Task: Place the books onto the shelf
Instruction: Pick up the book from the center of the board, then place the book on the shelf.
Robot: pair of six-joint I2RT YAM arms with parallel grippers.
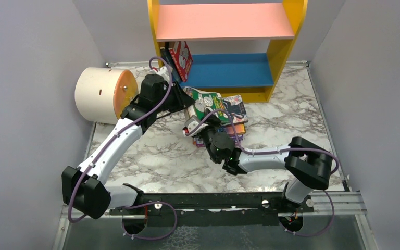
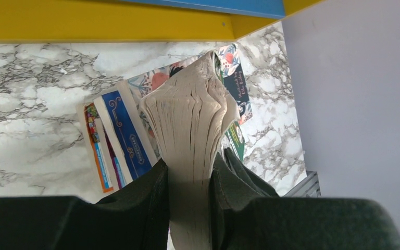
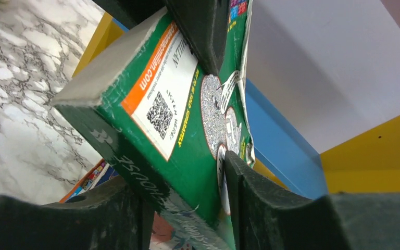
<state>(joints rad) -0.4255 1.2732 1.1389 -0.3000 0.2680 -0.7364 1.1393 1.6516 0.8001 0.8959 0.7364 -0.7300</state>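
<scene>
large cream cylinder with orange end face (image 1: 100, 95): lying on its side at far left of the white, grey-veined marble-pattern bench (image 1: 161, 156), orange end facing right. plain pale grey walls (image 1: 26, 78) enclose bench left, rear, right.

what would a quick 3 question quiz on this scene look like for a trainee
1. True or false: the left gripper is open.
2. Where does the red book stand? A) pink upper board B) blue lower board C) marble table
3. Which book lies between the fingers of the right gripper?
Key: 1 false, it is shut on the pages of the green book. 2 B. 3 the green book.
</scene>
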